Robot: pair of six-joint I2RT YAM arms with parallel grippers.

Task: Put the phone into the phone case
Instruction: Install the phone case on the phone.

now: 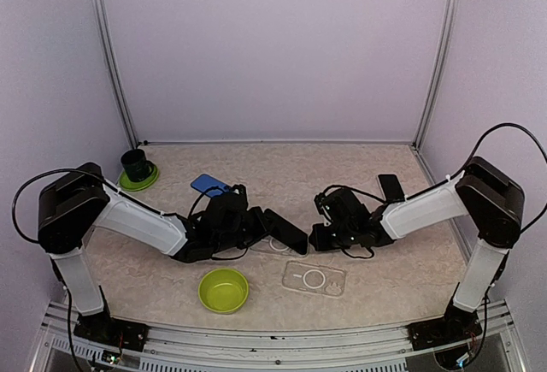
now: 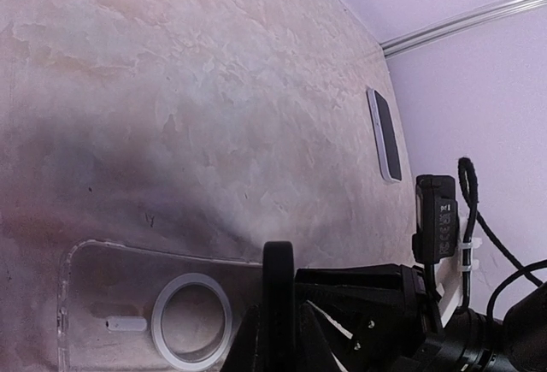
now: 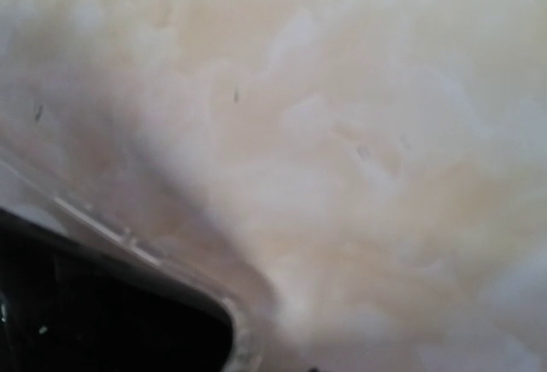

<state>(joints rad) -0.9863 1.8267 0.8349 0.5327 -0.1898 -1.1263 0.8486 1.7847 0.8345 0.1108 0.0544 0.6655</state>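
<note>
Phone [image 1: 287, 232]: black, tilted off flat. Its long axis runs far-left to near-right in the top view, with the free end pointing toward the right arm. The left wrist view shows it edge-on.
Phone location: mid-desk [image 1: 282, 167], over the clear case [image 2: 102, 286], between the two arms.
Left fingers [image 2: 249, 348]: clamped on the phone's left end, one against each face.
Right fingers [image 1: 325, 235]: just beside the phone's free end. They are slightly apart; whether they are touching it cannot be told.
Clear case: flat on the desk, its white ring showing, partly beneath the phone.
Second clear case [image 1: 314, 278]: flat, nearer the bases, beside the green bowl [image 1: 224, 291].
Right wrist view: blurred, with a dark slab inside a clear rim at lower left.
</note>
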